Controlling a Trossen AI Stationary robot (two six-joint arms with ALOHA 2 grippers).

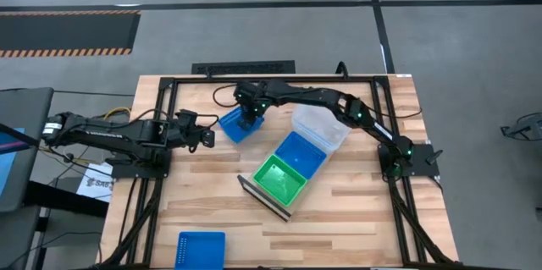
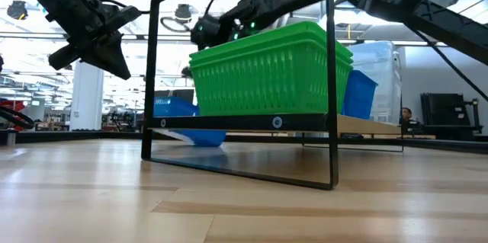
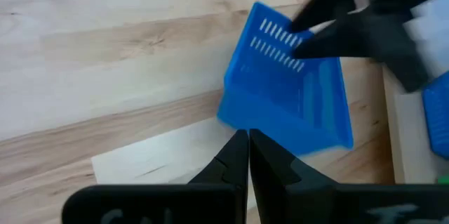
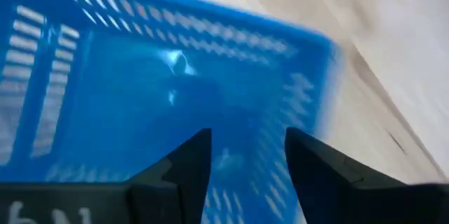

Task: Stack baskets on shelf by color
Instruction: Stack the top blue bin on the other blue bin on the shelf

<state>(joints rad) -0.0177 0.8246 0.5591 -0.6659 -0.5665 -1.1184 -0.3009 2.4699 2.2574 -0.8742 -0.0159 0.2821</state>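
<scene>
A loose blue basket [image 1: 237,124] [image 3: 287,104] sits tilted on the table between the two grippers. One lower edge [image 2: 202,136] is on the wood. My right gripper [image 1: 250,111] [image 4: 245,161] is open above it, fingers pointing into its inside [image 4: 175,76]. My left gripper [image 1: 208,137] [image 3: 248,143] is shut, hovering just left of the basket and clear of it. The shelf [image 1: 264,198] [image 2: 252,122] lies diagonally at mid-table. It carries green baskets [image 1: 279,177] [image 2: 267,68], a blue one [image 1: 302,153] and clear ones [image 1: 322,126]. My right gripper comes at the tilted blue basket from above, with its open fingers [image 4: 312,164] over the basket's inside near one perforated wall [image 4: 302,97]. I cannot tell whether a finger touches that wall or the rim.
Another blue basket [image 1: 201,249] lies flat near the table's near edge on the left. A black frame [image 1: 169,84] runs round the tabletop, and the shelf's thin black end frame [image 2: 332,83] stands upright. Bare wood lies between the shelf and the near edge.
</scene>
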